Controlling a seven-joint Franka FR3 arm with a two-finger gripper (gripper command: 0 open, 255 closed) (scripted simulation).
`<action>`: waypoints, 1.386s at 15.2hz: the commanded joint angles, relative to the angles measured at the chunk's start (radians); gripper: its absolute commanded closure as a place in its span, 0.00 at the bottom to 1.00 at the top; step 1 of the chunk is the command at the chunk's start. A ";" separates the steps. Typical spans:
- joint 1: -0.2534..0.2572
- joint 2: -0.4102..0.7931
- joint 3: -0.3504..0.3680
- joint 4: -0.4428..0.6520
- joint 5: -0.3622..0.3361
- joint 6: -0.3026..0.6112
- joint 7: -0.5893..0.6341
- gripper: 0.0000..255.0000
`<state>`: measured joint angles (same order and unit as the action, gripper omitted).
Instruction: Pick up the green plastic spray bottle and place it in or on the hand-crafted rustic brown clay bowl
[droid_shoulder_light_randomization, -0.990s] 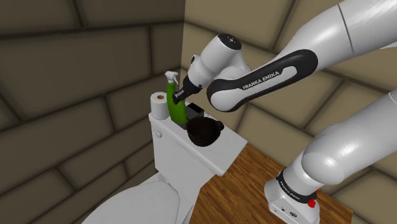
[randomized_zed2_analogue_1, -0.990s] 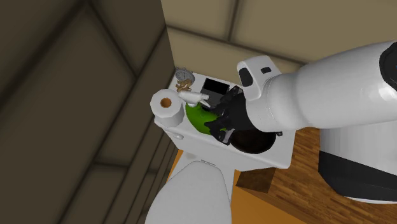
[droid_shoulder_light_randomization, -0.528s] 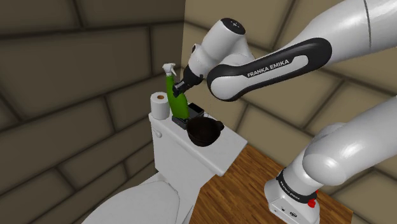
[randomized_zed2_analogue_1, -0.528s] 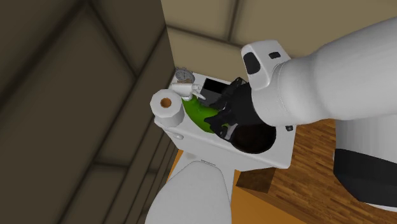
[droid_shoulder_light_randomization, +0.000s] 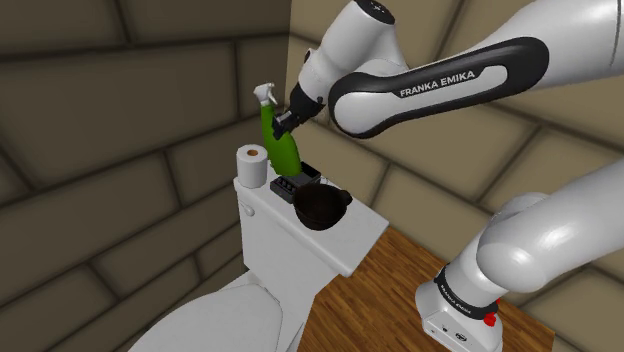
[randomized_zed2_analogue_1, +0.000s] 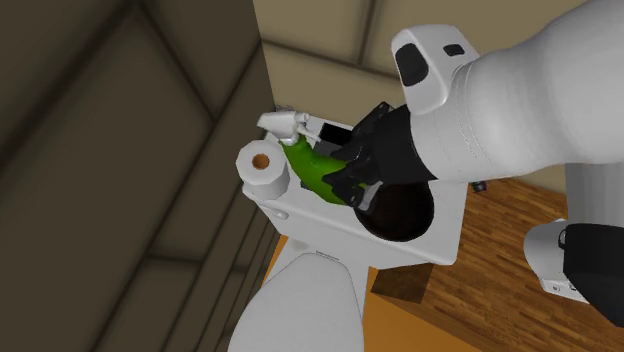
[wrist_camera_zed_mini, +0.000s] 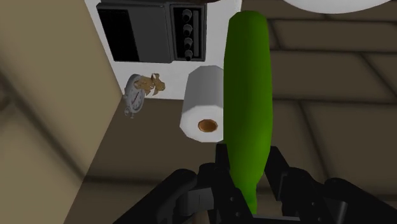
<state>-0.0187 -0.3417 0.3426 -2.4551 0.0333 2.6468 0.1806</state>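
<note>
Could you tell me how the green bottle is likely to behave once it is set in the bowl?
Tall and narrow, the bottle would probably tip and lean against the rim of the bowl. Its smooth, tapering body might slip in the gripper, which clasps it near its upper end.

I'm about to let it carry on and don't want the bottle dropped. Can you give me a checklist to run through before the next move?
1. Grip: ok. The end effector clasps the spray bottle from both sides.
2. Bottle off the toilet tank: ok. Its base appears to hang above the tank.
3. Bottle over the bowl: not ok. It hangs beside the bowl, nearer the paper roll.
4. Bowl ready: ok. It is upright, with nothing visible inside.
5. Bottle's base high enough to pass the bowl's rim: cannot tell.
</note>
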 joint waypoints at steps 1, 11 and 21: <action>0.014 -0.047 -0.018 -0.032 0.022 -0.014 -0.022 1.00; 0.108 -0.510 -0.166 -0.364 0.102 -0.153 -0.155 1.00; 0.125 -0.567 -0.178 -0.504 0.114 -0.071 -0.171 1.00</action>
<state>0.1043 -0.9146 0.1631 -2.9479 0.1451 2.5574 0.0093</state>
